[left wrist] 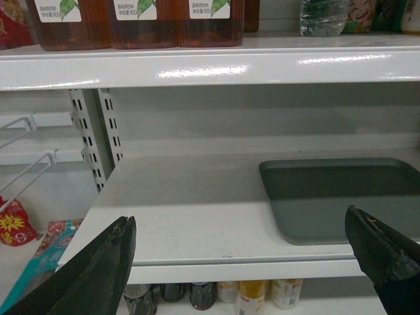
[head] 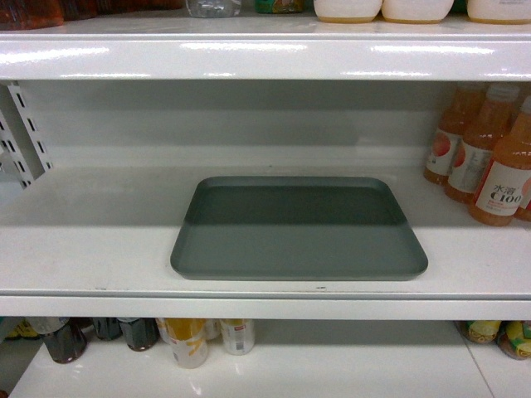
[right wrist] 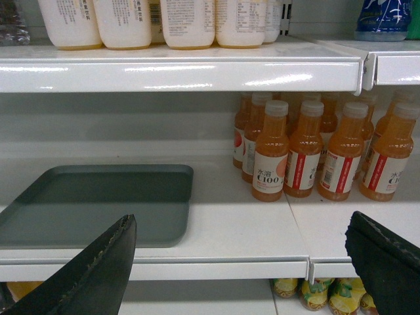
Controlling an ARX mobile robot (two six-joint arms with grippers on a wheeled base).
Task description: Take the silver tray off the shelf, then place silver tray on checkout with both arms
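Silver tray, a flat rectangular grey-green piece with rounded corners and a low raised rim, lay flat on the glossy white metal shelf in the head view, its front edge close to the shelf's rounded lip and its back half in shadow. No arm or gripper appeared in that view. Orange juice bottles with white labels stood at the right end of the same board, apart from the tray, while cans and jars sat on the lower board and pale containers on the one above. In the left wrist view, the left gripper had its two thin black fingers spread wide at the lower corners of the picture, holding nothing; the tray lay on the shelf to the right, between and beyond them, untouched. Dark brown drink jugs with leaf labels lined the upper board, and a perforated white upright rose at the left. In the right wrist view, the right gripper was likewise spread wide and empty, its black fingers low in front of the shelf lip, with the tray lying on the left part of the board and the orange bottles grouped to the right, well apart from the tray's edge.
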